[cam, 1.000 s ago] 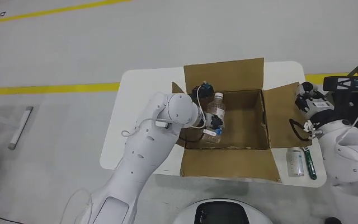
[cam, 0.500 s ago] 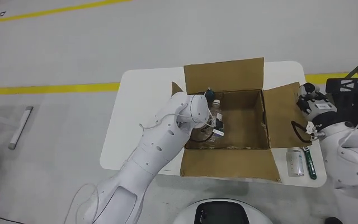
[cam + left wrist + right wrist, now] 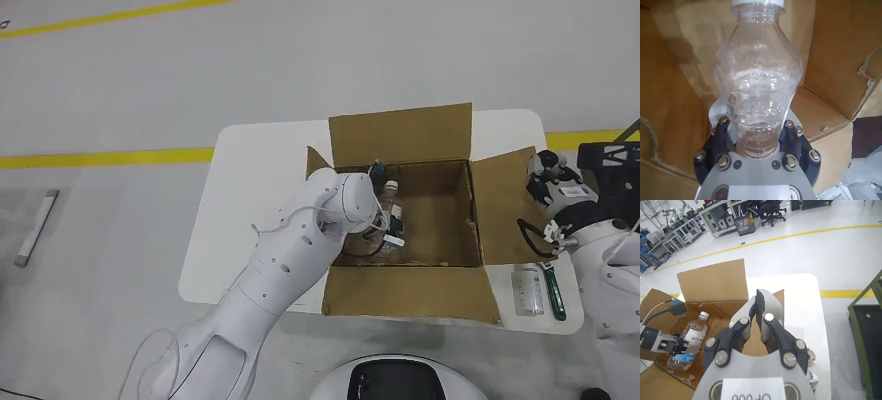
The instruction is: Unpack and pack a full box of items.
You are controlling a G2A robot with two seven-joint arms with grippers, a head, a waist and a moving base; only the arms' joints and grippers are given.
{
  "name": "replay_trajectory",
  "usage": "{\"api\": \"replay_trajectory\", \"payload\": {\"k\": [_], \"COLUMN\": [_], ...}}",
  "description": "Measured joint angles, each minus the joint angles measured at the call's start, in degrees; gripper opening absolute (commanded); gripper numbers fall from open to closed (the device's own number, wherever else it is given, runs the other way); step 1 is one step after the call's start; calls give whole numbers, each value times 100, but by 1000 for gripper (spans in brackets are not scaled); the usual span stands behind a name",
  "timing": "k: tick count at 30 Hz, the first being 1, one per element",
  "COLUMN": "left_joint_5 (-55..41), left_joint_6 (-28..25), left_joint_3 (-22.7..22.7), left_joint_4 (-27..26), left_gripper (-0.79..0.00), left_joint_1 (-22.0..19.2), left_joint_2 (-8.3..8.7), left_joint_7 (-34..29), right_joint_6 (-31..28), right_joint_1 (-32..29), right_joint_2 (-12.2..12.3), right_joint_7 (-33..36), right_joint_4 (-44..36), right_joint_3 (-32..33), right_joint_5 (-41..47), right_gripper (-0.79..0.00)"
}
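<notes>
A clear container (image 3: pixel 527 290) and green pen (image 3: pixel 553 292) are lying on the tabletop (image 3: pixel 260 200) beside the box (image 3: pixel 440 215). Inside, the left pincer (image 3: pixel 756 122) is clamping the bottle (image 3: pixel 757 75); the right pincer (image 3: pixel 758 306) is sitting closed, empty.

The white, jointed left arm (image 3: pixel 285 260) is angling steeply downward, its left gripper (image 3: pixel 756 125) of black links and grey fingers pinching the lower part of a clear plastic bottle (image 3: pixel 757 75) from both sides. The white right arm (image 3: pixel 605 255) is hanging off to the side, its right gripper (image 3: pixel 759 302) pressing grey, black-padded fingers together on nothing.
</notes>
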Motion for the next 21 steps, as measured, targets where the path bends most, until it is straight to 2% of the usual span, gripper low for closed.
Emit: {"api": "replay_trajectory", "payload": {"k": [3, 8, 20, 21], "left_joint_5": [21, 352, -162, -169], "left_joint_6": [-18, 240, 611, 629], "left_joint_3": [113, 460, 809, 854], "left_joint_4": [1, 322, 1731, 1833], "left_gripper": [-785, -785, -785, -696], "left_joint_1": [11, -96, -510, -544], "left_joint_2": [-43, -174, -617, -654], "left_joint_7": [30, 164, 532, 550], "right_joint_6": [5, 19, 31, 29], "right_joint_1": [-16, -28, -39, -37], "right_joint_2": [5, 13, 30, 32], "right_joint_7": [-2, -11, -37, -43], "right_joint_4": [-1, -13, 6, 10], "right_joint_3": [1, 28, 49, 47], "right_joint_5": [-7, -9, 31, 31], "right_gripper": [-785, -785, -785, -785]}}
